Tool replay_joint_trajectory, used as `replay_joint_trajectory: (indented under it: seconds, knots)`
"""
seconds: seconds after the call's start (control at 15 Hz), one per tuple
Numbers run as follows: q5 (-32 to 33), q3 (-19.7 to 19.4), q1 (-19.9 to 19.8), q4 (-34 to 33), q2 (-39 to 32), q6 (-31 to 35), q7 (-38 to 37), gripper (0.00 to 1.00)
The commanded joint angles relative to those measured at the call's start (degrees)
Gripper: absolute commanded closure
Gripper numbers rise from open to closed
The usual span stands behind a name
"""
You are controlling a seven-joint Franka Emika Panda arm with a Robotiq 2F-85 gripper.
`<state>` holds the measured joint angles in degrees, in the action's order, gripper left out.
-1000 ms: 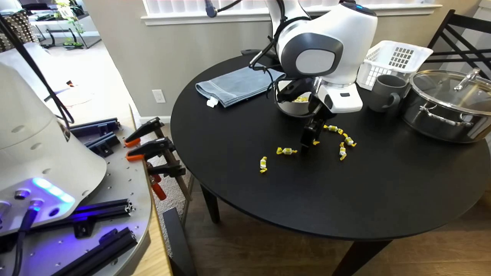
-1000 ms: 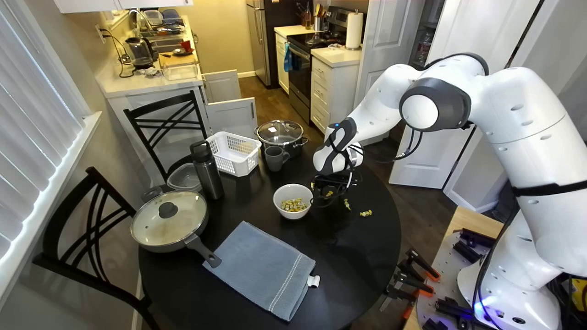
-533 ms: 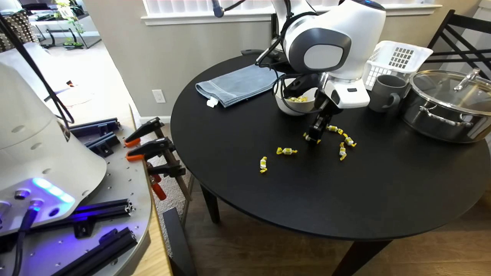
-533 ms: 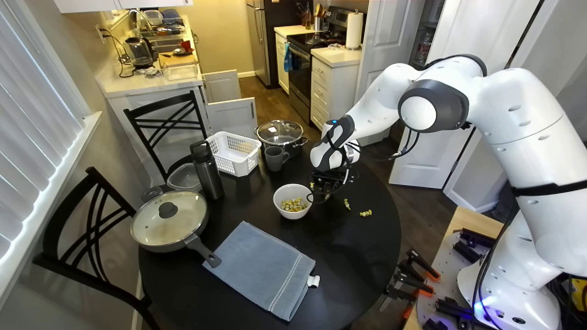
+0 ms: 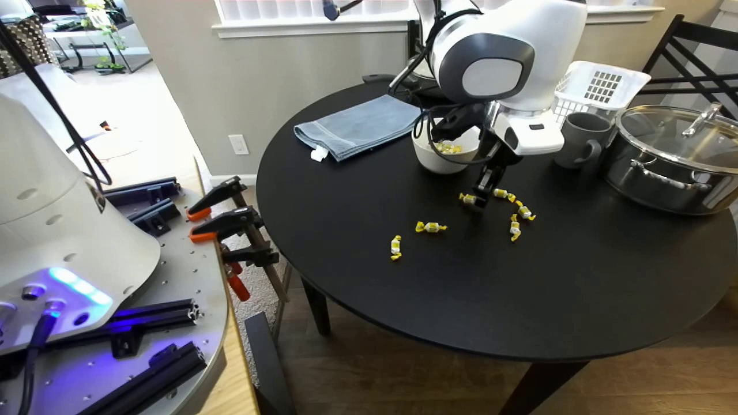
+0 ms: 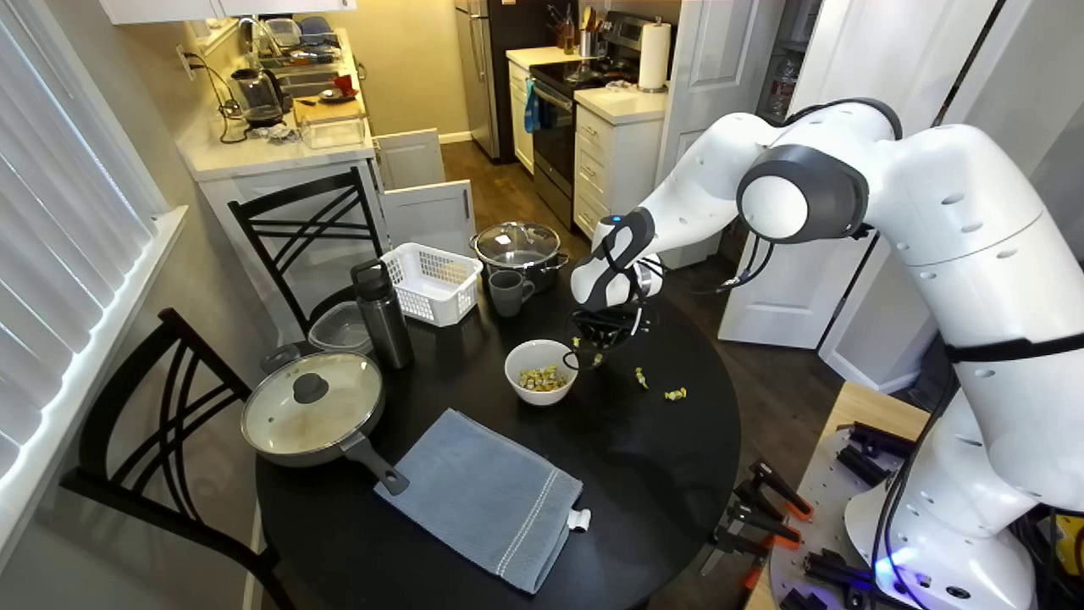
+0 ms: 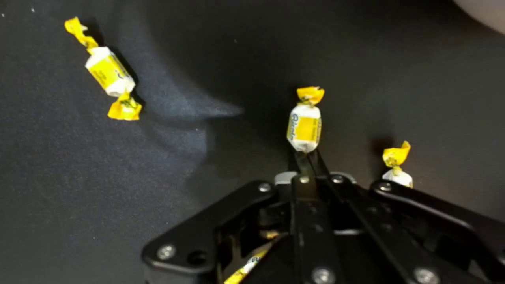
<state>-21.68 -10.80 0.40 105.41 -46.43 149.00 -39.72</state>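
So, from where I'm standing the gripper (image 7: 310,158) has its jaws pinched all the way together, and it looks like they've got a candy (image 7: 304,127) by the near twisted end. The rest of it sticks out just ahead of the jaws. That twist is hidden, so I can't say how solid the bite is, or whether the candy's touching the table (image 5: 576,276). I'd call this the grasping step. Next move calls for a slow, straight lift imo, since that end could slip. Another candy (image 7: 110,74) lies off to one side of the gripper, a third candy (image 7: 397,177) is partly hidden by it on the opposite side, and the bowl (image 5: 433,162), with more candies (image 6: 542,379) inside, sits near the gripper.
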Motion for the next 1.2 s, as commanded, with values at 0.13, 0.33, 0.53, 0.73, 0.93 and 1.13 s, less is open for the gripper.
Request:
replay_joint_trajectory:
  seconds: [0.13, 0.33, 0.53, 0.73, 0.93, 1.13]
  knots:
    - [1.38, 0.31, 0.25, 4.83, 8.84, 2.14, 0.25, 1.00]
    - [1.97, 0.62, 0.51, 6.73, 13.50, 3.74, 0.67, 1.00]
    - [1.69, 2.25, 0.49, 7.98, 16.74, 4.92, 1.05, 1.00]
    - [0.88, 5.17, 0.48, 9.17, 18.73, 5.27, 2.14, 1.00]
    - [0.86, 7.63, 0.92, 10.30, 19.83, 5.32, 2.94, 1.00]
    - [0.70, 9.41, 0.97, 11.57, 20.93, 5.10, 4.28, 0.71]
